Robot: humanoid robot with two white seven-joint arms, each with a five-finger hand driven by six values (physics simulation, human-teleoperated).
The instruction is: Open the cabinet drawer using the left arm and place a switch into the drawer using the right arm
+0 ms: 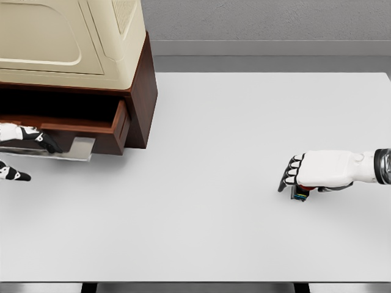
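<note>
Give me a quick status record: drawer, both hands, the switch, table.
drawer: pulled partly out of the brown cabinet, interior dark
left hand: at the far left edge by the drawer front, fingers on its metal handle
right hand: on the right side of the table, palm down, fingers curled over the switch
switch: small dark block, mostly hidden under the right hand
table: white top

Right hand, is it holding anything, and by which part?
The right hand covers a small dark switch on the table; its fingers curl over the top, but a closed grip cannot be told.
</note>
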